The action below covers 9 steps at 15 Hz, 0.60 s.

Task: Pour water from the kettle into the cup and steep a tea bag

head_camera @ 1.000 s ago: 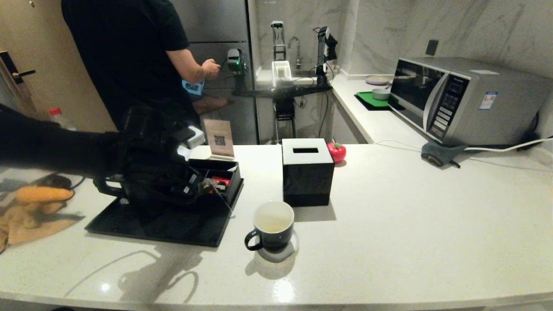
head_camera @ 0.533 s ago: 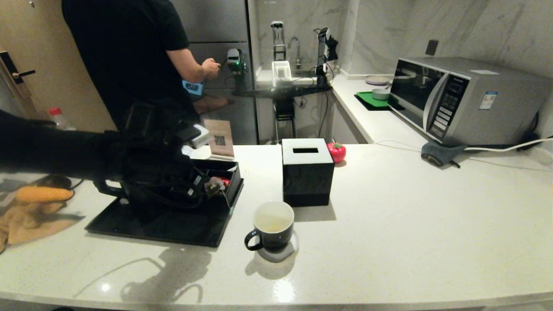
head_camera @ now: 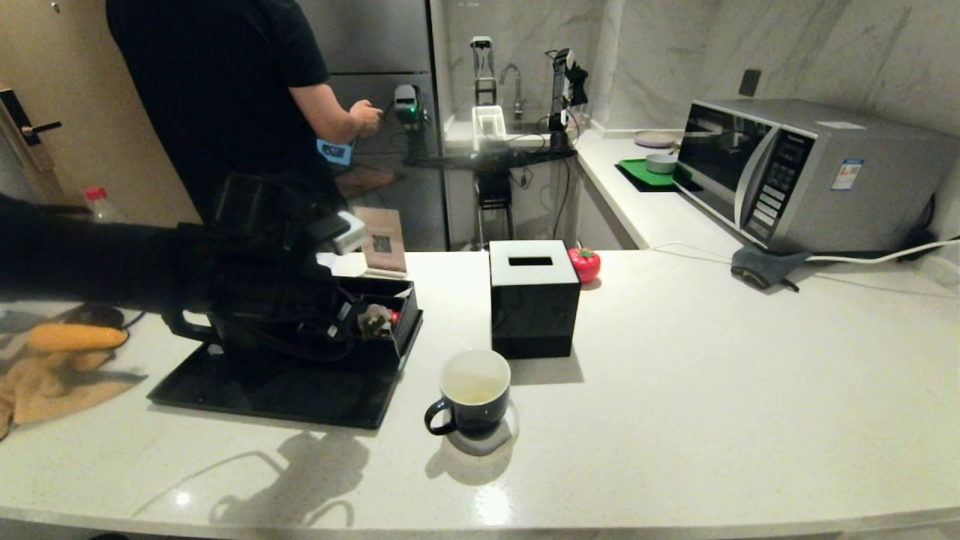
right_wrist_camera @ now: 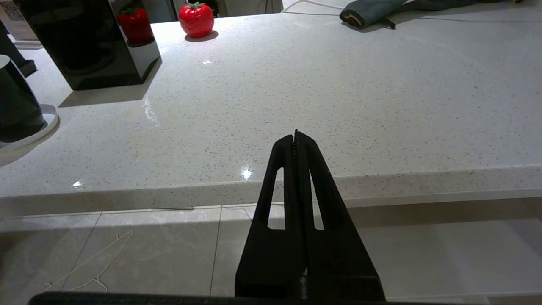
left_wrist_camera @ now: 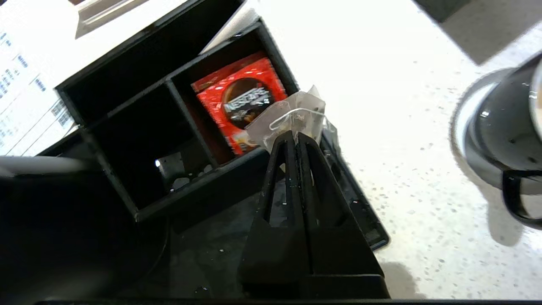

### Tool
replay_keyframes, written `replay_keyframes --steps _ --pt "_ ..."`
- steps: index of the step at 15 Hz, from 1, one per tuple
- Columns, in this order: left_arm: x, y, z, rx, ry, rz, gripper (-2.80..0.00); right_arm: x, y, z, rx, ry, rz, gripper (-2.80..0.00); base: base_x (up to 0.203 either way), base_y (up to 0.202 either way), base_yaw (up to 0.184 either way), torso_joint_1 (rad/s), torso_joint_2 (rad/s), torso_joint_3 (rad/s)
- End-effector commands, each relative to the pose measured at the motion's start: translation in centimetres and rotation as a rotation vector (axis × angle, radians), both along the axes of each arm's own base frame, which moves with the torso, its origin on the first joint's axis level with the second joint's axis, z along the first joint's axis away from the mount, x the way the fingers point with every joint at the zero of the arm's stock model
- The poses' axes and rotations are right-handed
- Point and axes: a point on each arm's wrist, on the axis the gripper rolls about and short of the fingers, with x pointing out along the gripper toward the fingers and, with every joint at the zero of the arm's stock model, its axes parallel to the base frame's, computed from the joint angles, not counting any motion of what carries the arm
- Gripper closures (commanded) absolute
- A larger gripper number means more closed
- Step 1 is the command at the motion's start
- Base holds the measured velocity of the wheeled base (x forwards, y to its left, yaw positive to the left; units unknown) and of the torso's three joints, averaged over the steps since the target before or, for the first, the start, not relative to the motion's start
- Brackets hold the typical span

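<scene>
The tea bag point(left_wrist_camera: 292, 118) is pinched in the closed left pincer point(left_wrist_camera: 295, 134) just above the black box point(left_wrist_camera: 127, 127), well away from the cup point(head_camera: 475, 391). It is not yet dipped in the cup. The right pincer point(right_wrist_camera: 295, 134) is kept closed and empty, near the edge of the surface point(right_wrist_camera: 338, 93).

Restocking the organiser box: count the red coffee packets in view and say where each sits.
1. The red packet lies in the organiser box compartment nearest the cup, just behind the tea bag pinched in the left hand. The dark neighbouring compartments could hide more.
</scene>
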Motion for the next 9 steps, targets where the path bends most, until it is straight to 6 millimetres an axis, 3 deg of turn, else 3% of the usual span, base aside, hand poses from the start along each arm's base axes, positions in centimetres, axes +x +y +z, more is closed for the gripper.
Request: replay_keyframes --steps 1,9 --pt "-0.3 -0.5 0.2 -0.001 -0.006 -0.018 0.00 0.0 0.0 0.0 0.001 0.003 0.000 0.00 0.000 0.000 0.000 0.000 0.00 0.000" --pt "-1.4 -2.2 1.3 -0.032 -0.024 -0.054 0.00 0.0 0.0 0.0 0.001 0.002 0.000 0.00 0.000 0.000 0.000 0.000 0.00 0.000"
